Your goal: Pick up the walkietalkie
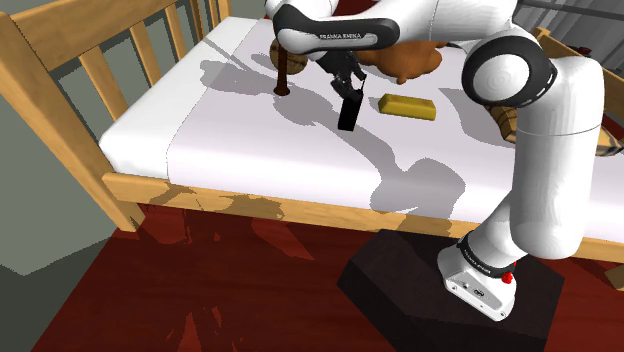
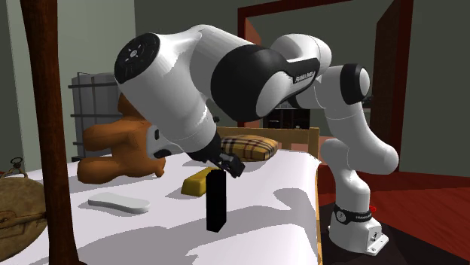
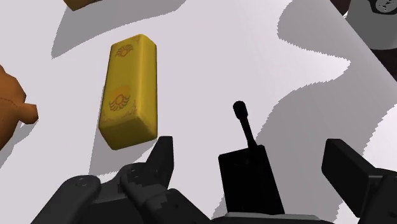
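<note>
1. Shoulder view: the white arm reaches over a white-sheeted bed [image 1: 250, 150]. At upper centre, the black gripper [image 1: 350, 85] hangs just above a black walkie-talkie [image 1: 349, 112]. A gold bar [image 1: 408, 105] lies just to the right.
2. Second exterior view: at centre, the walkie-talkie stands upright on the bed, directly under the gripper. The gold bar lies behind it, and a brown teddy bear [image 2: 113, 150] sits at the left.
3. Wrist view: the gripper's fingers [image 3: 162, 159] are spread wide. The walkie-talkie sits between them at lower centre, touching neither, so nothing is held.
</note>
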Motion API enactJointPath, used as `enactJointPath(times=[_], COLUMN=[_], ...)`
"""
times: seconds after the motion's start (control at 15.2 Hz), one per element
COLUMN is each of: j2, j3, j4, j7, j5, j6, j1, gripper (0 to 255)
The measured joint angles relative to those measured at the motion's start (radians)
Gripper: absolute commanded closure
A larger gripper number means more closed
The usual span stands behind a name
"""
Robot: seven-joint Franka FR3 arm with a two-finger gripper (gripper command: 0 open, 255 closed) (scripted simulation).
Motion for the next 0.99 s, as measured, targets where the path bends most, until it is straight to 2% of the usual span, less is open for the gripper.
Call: enactJointPath(times=[0.66,0.99], j2=[-0.001,0.003], j3=[0.000,-0.003], j4=[-0.004,0.052], j7=[0.002,-0.028], j5=[0.001,-0.015], j6=[0.003,-0.043], j1=[-0.001,0.009], gripper=[255,255])
